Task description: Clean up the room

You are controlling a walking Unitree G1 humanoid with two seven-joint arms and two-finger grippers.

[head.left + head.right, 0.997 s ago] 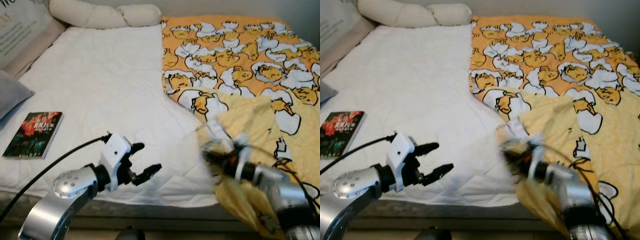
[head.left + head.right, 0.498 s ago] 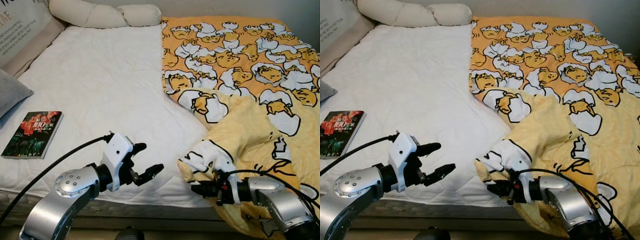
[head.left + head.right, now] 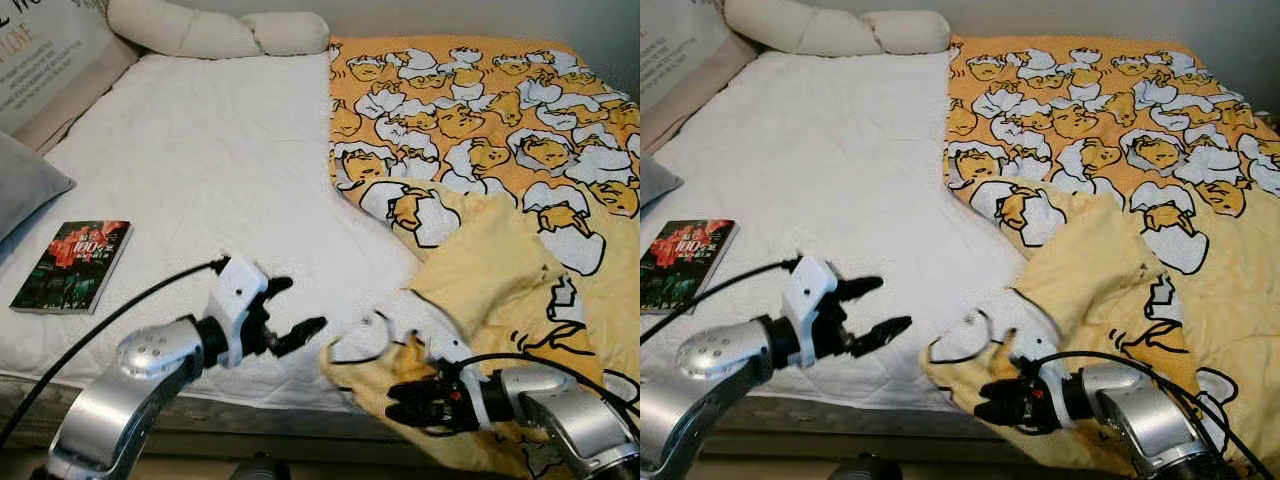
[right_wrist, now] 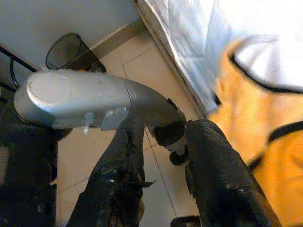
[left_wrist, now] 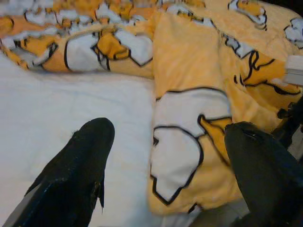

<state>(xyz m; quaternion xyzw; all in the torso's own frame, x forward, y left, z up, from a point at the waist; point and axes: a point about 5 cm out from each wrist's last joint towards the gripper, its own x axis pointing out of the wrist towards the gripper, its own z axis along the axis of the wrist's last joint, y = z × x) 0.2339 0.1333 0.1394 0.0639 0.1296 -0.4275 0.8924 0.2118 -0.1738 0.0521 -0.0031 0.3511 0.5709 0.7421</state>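
Head view, bed seen from its foot edge. My left gripper (image 3: 290,312) hovers over the white mattress (image 3: 210,160) at about 7 o'clock of the scene, fingers spread and empty; the left wrist view shows both fingertips (image 5: 90,142) apart, with the blanket's corner lying between and beyond them.

My right gripper (image 3: 405,402) sits at about 5 o'clock, low at the bed's edge, over the folded corner of the yellow blanket (image 3: 480,150). Its fingers look nearly together in the right wrist view, with cloth beside them rather than plainly between them, so I cannot tell whether they pinch the blanket.

The blanket, printed with egg-and-chick figures, covers the bed from 12 to 5 o'clock; its near corner (image 3: 385,330) is turned back, showing a printed yellow underside, and reaches toward 6 o'clock.

A book (image 3: 72,266) lies flat at 9 o'clock, well apart from both grippers. A grey pillow (image 3: 25,185) and a long cream bolster (image 3: 215,30) lie at 10 to 12 o'clock.

Handling, as judged: the blanket is soft, limp and light; it will drape and slide. Best hold: the hemmed corner, pinched through both layers.
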